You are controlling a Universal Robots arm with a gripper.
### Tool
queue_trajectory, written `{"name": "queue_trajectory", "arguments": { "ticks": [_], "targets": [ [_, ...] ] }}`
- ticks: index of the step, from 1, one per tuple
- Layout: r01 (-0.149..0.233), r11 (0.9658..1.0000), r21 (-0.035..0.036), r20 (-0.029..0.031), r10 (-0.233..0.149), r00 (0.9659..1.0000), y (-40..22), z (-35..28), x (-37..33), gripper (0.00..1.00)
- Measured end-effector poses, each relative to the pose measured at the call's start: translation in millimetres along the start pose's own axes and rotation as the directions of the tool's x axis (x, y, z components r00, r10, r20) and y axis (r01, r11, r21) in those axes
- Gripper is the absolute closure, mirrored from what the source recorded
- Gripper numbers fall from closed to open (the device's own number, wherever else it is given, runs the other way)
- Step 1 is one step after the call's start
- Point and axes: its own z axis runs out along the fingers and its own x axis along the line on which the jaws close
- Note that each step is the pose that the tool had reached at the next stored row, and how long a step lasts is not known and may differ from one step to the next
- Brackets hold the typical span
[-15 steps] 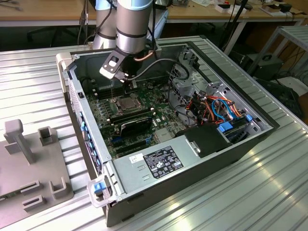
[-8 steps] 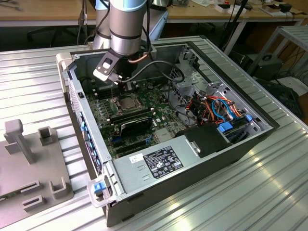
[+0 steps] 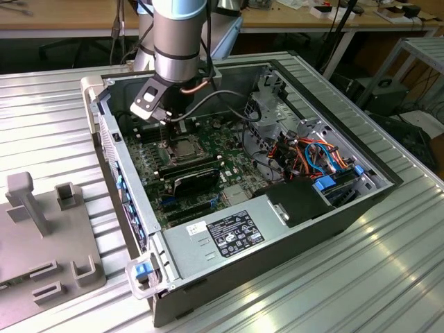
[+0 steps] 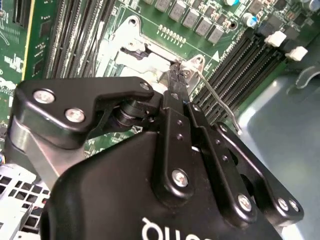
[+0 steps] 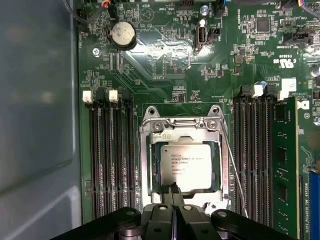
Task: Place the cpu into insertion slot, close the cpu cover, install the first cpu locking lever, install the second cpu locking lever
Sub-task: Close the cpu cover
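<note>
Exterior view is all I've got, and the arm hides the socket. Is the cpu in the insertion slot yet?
Observer: Yes. In the first wrist view the cpu lies flat in the insertion slot.
Operator: And the cpu cover?
Observer: The cpu cover is down, its frame lying around the chip's metal top.
Operator: Where are the fingers?
Observer: In the second wrist view the fingers are pressed together, tips at the socket's corner, beside a thin locking lever that slants out from the socket.
</note>
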Motion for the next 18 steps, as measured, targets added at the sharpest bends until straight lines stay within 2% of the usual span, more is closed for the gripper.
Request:
{"name": "queue_trajectory", "arguments": {
  "ticks": [5,8,11,13,15,18],
  "targets": [
    [0.0,1.0,0.0,0.0,0.0,1.0,-4.3,3.3,-2.5,0.89],
    [0.0,1.0,-0.0001,0.0032,0.0,1.0,-4.2,3.4,-3.0,0.89],
    [0.001,1.0,-0.0005,0.017,-0.001,0.9999,-4.1,0.0,-3.1,0.89],
    [0.001,1.0,-0.0011,0.0312,-0.001,0.9995,-4.1,-0.3,-3.3,0.89],
    [0.001,1.0,-0.0011,0.0367,-0.001,0.9993,-3.6,-0.3,-3.5,0.89],
    [0.001,1.0,-0.0012,0.0375,-0.001,0.9993,3.6,-0.2,-3.3,0.89]
  ]
}}
